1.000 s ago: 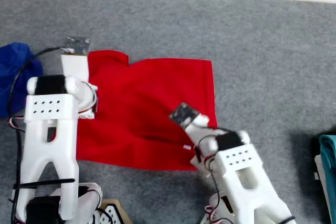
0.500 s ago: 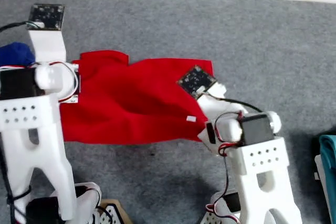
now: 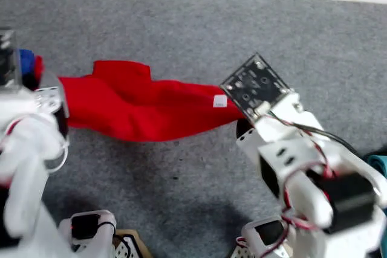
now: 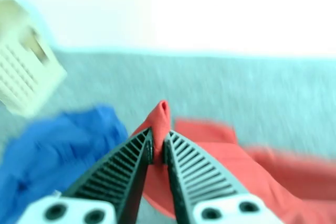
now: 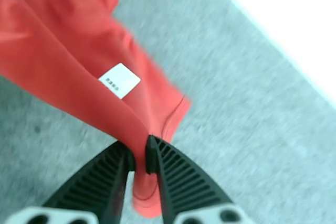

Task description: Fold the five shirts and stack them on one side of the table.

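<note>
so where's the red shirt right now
High view: the red shirt spans the table, its ends pinched by the left gripper and right gripper.

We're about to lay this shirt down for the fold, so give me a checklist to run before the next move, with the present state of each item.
1. Grip of the left hand on the red shirt: ok, shut on a pinch of cloth.
2. Grip of the right hand on the red shirt: ok, shut on its edge.
3. Cloth spread flat between the hands: not ok, it sags in a bunched band.
4. The blue shirt apart from the red shirt: cannot tell, they lie close.
5. The teal shirt apart from the red shirt: ok.
6. Bare table in front of the shirt: ok.
</note>
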Available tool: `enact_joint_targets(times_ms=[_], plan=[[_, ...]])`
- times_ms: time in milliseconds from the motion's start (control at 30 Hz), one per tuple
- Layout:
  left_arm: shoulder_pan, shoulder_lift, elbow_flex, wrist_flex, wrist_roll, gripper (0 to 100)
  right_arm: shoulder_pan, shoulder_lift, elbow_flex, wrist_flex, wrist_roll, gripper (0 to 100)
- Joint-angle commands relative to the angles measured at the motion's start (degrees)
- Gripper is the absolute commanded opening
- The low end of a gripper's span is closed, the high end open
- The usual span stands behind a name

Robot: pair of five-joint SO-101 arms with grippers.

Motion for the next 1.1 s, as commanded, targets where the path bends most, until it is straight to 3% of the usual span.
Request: enact_joint_targets(times_ms=[0,333,600,800,1067], plan=[[-3.0,-4.5,-1.7,-7.5,1.0,1,-3.3,-2.2,-9.0,-1.1,-0.7,0.7],[-8.7,-11.6,-1.7,-16.9,11.5,1,-6.3,-0.9,-26.5,-1.2,1.1,0.7],[-11.6,-12.0,-0.6,-21.8,14.3,1,-6.5,3.8,-27.9,-2.4,1.0,0.7],[-13.1,-11.9,14.1,-36.6,18.5,1,-6.3,9.1,-27.6,-6.2,1.1,0.7],[-11.8,-11.7,38.4,-65.6,18.5,1,-4.7,19.5,-27.6,-11.5,1.2,0.7]])
